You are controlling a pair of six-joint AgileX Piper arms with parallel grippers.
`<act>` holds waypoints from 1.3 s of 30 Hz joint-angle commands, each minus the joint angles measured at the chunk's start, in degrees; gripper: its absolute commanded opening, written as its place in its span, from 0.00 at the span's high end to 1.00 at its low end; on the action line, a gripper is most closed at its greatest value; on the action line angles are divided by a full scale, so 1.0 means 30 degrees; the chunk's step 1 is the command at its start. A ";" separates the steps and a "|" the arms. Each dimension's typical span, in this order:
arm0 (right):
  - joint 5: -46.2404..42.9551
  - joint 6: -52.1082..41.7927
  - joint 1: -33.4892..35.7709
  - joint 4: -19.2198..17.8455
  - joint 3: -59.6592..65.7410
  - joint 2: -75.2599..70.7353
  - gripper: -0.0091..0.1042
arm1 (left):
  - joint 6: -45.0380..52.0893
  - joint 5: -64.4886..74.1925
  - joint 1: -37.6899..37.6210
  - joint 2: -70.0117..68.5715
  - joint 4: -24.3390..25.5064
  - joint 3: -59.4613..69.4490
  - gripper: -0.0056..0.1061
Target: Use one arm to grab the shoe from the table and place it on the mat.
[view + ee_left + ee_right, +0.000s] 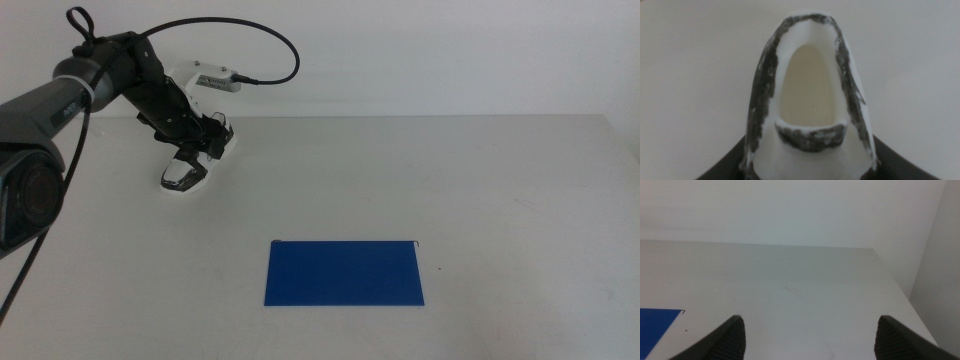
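The black-and-white shoe (186,170) is at the far left of the table (460,170), toe pointing toward the front left. My left gripper (207,145) reaches down from the left onto its middle. In the left wrist view the shoe (810,95) fills the picture, its opening facing the camera, and the left gripper (810,162) has a dark jaw pressed against each side. The deep-blue mat (344,273) lies flat near the table's front centre, well apart from the shoe. My right gripper (810,327) is open and out of the middle view; a corner of the mat (657,325) shows beside it.
Bare white-grey tabletop stretches between the shoe and the mat and across the right half. A white wall stands behind the table's far edge (420,116). The table's right edge (892,280) shows in the right wrist view.
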 commanded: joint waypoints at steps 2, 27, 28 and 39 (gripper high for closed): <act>-0.1517 -0.0241 -0.0090 -0.0162 -0.0182 -0.0385 0.33 | 0.0050 0.0283 0.0019 -0.1829 -0.0725 -0.0622 0.69; -0.1517 -0.0241 -0.0090 -0.0162 -0.0182 -0.0385 0.33 | -0.1878 -0.3149 -0.2503 -1.2226 -0.0566 1.1552 0.71; -0.1517 -0.0241 -0.0090 -0.0162 -0.0182 -0.0385 0.33 | -0.2115 -0.3421 -0.2758 -1.2758 -0.0566 1.2353 0.71; -0.1517 -0.0241 -0.0090 -0.0162 -0.0182 -0.0385 0.33 | -0.5054 -0.4535 -0.6596 -1.5138 0.0647 1.5937 0.71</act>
